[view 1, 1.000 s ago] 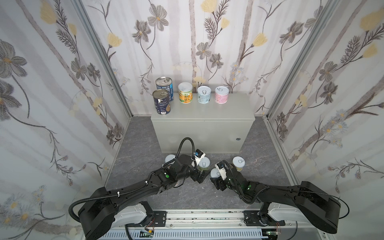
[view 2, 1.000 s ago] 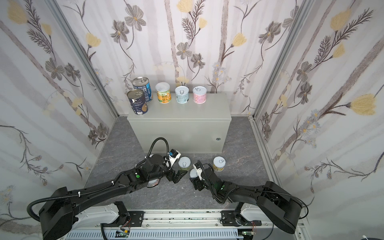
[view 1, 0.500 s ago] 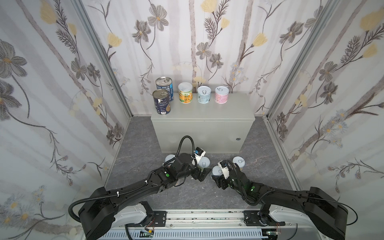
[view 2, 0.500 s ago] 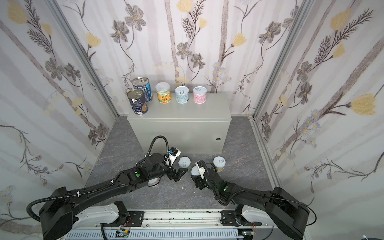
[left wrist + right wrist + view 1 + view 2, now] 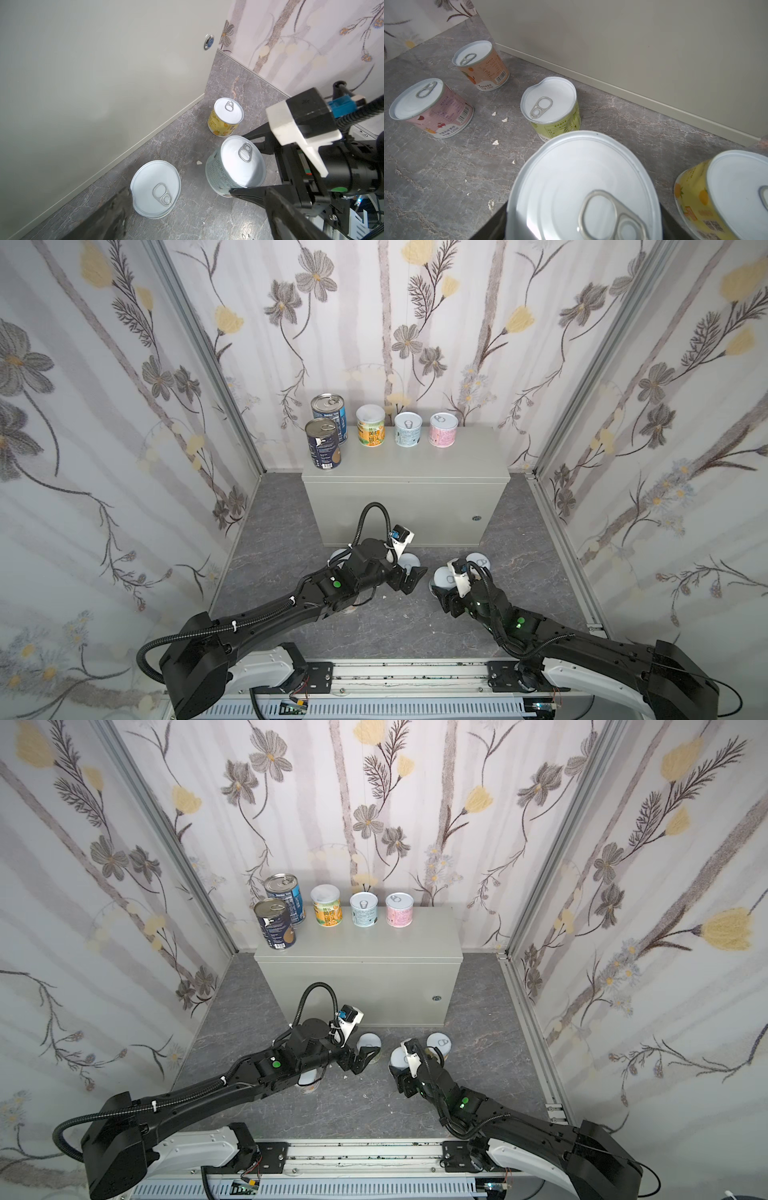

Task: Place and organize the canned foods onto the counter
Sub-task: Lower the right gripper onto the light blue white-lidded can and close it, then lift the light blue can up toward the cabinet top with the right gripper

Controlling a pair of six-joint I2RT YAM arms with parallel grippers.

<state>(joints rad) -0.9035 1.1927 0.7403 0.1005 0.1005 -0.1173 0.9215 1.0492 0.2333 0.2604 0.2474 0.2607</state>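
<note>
Right claw (image 5: 239,164) clenched on the pale blue-green can (image 5: 583,182), one finger each side of the label. The can looks tipped; can't tell if its base is off the floor (image 5: 291,531).

Just right of it is the yellow can (image 5: 478,562), upright and crowding that side. Just left is the green can (image 5: 552,108), upright. Left claw (image 5: 415,578) is released, jaws wide, well above the green can. The two claws are near each other.

Further left on the floor are the peach can (image 5: 481,64) and pink can (image 5: 431,108), upright, mostly hidden under the left arm (image 5: 291,610) in both top views. White crumbs (image 5: 495,142) lie among the cans.

Directly far of the cluster is the counter (image 5: 407,497), its front wall facing it. On top at far left, the near dark-blue can (image 5: 323,443) stands in front of the far dark-blue can (image 5: 328,414). Rightward along the far edge: orange-label can (image 5: 370,427), light-blue can (image 5: 408,430), pink-label can (image 5: 443,430).
</note>
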